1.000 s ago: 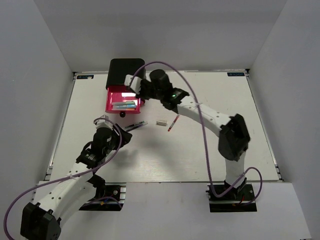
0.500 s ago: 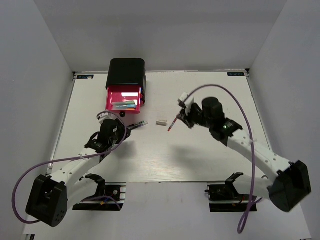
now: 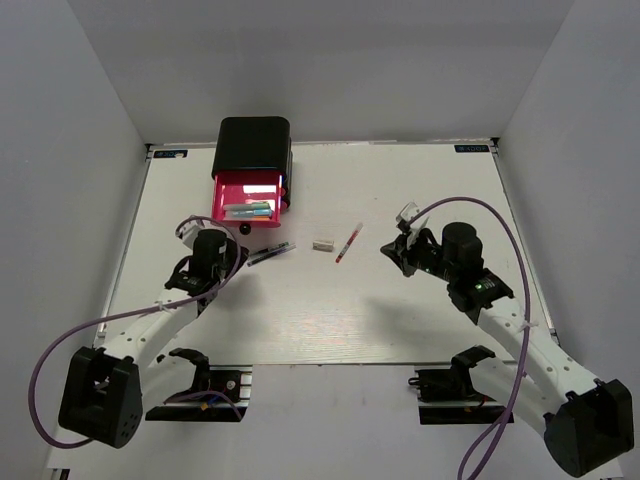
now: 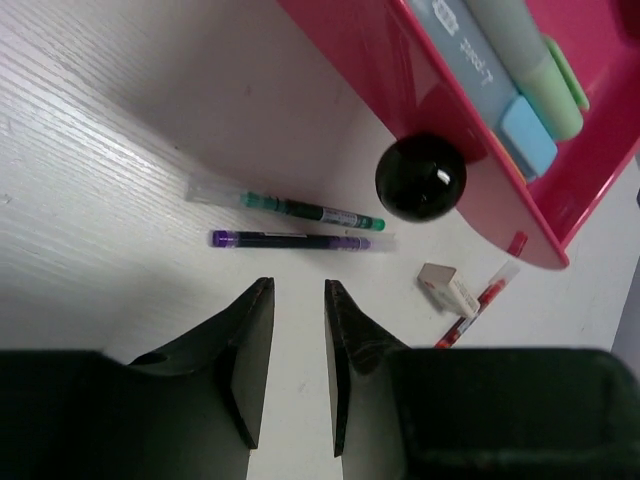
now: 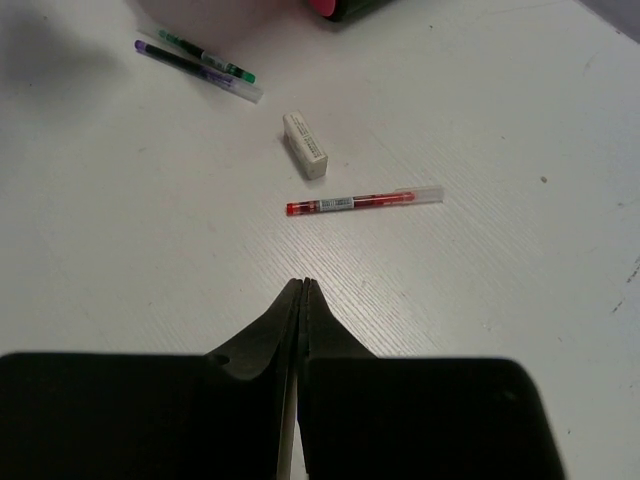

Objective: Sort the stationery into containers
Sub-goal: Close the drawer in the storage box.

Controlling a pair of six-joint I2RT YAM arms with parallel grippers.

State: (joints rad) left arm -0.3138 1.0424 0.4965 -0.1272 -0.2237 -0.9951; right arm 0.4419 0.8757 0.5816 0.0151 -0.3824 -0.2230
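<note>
White worktop [image 3: 420,310], red pen [image 5: 362,201] beside eraser [image 5: 305,145], pink drawer [image 3: 225,190] open far left; left fingers [image 4: 250,350] slightly parted, empty; right fingers [image 5: 262,345] clenched on nothing.

Eraser [image 3: 322,244] between dark pen [image 3: 271,253] and red-white pen [image 3: 349,243], near the open pink drawer [image 3: 216,200].

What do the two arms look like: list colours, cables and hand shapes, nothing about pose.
Both arms have white links and bulky black joints. The left arm and right arm each trail a looping purple cable. A small green light glows on the right arm. The left hand and right hand have two black, tapering fingers on a black block.
</note>
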